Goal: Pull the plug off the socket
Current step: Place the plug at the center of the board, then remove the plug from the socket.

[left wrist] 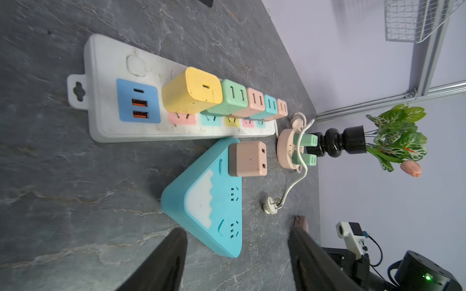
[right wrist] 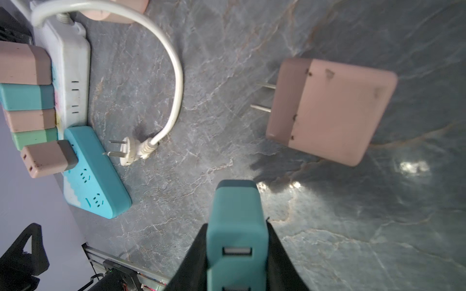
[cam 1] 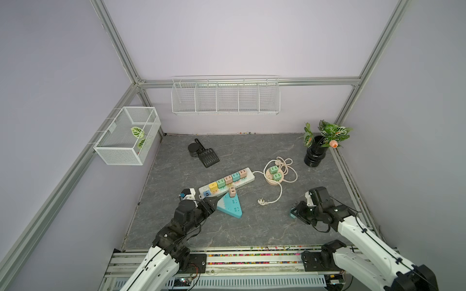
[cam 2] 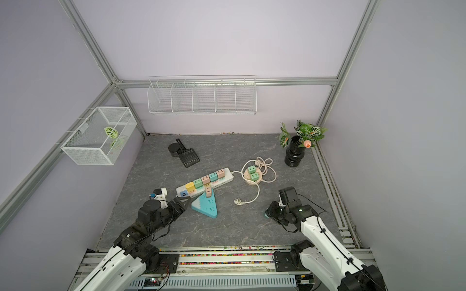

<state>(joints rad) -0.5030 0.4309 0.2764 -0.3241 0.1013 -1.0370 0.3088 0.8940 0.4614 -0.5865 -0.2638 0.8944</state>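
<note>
My left gripper (left wrist: 238, 230) is open at the blue socket (left wrist: 209, 201). My right gripper (right wrist: 237, 225) holds a teal plug (right wrist: 235, 206), with a loose pink plug (right wrist: 330, 110) beside it.

The grey marbled desk (cam 1: 252, 226) carries a white power strip (cam 1: 249, 179) with a teal triangular socket (cam 1: 233, 210) just beside it. A round socket (cam 1: 270, 182), a loose cord plug (cam 1: 261, 201), 1 pink charger (right wrist: 330, 110) on its side, a black vase (cam 1: 314, 157), a scoop (cam 1: 210, 157) and a jar (cam 1: 193, 149) also lie there.
</note>
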